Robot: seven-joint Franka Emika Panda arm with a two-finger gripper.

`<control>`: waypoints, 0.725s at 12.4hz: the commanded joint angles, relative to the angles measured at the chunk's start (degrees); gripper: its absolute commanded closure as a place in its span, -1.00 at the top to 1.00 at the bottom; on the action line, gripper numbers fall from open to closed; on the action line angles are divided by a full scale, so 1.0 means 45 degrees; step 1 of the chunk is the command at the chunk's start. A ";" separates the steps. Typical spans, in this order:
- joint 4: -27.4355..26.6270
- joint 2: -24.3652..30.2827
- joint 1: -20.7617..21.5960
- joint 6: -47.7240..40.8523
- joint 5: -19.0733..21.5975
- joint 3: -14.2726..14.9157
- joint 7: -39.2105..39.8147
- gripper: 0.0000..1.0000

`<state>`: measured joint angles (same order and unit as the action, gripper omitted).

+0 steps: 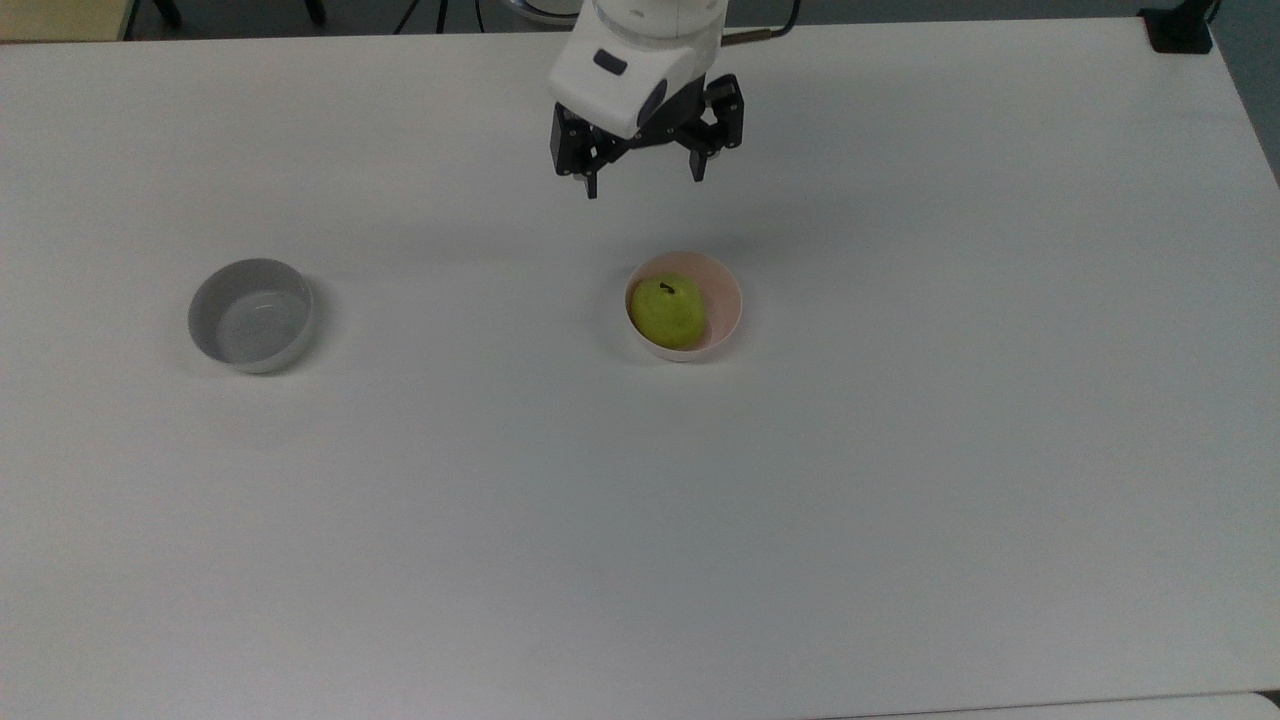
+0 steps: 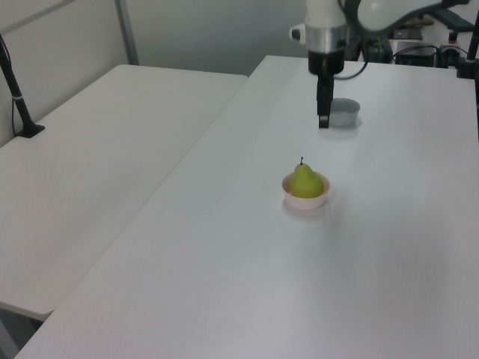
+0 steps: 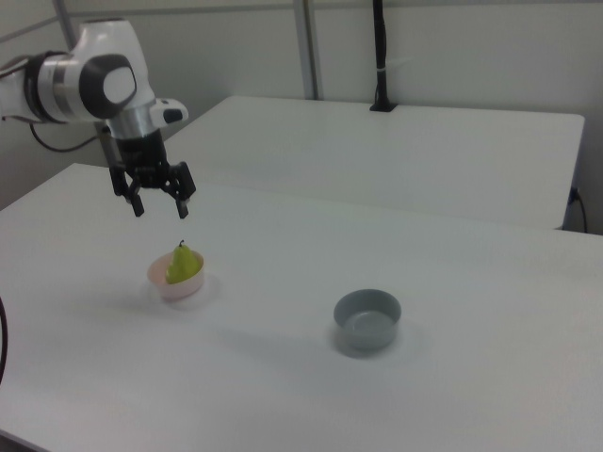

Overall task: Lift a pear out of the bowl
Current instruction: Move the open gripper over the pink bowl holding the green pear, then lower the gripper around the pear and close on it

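On the white desk [image 1: 900,450], the pear [image 1: 667,312] sits stem-up inside the pink bowl [image 1: 722,290], leaning toward the top view's left side of it. Grey bowl [image 1: 250,315] stands well apart, off to the top view's left, with nothing in it.

Tool [image 1: 645,185] hangs in the air, fingers spread wide, nothing held. In the top view it's above the pink bowl in the picture and a bit left of the pear; the right view puts it [image 3: 158,205] clearly higher than the stem, apart from the fruit.

Step, as I read it: approach, pre-grasp. No contact yet.

Next move needs: centre over the pear, drop straight so the fingers straddle the body below the neck, stay clear of the bowl rim, then close. Bowl looks light, so an off-centre descent could nudge or tip it. Pear skin looks smooth and rounded, so a high pinch may slip.
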<state>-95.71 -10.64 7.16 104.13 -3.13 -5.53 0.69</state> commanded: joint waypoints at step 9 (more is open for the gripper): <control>-0.0861 -0.1912 0.0694 0.2600 -0.0630 0.0096 -0.0094 1.00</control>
<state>-98.41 -18.48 9.28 113.03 -4.35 -5.55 0.69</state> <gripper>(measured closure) 0.000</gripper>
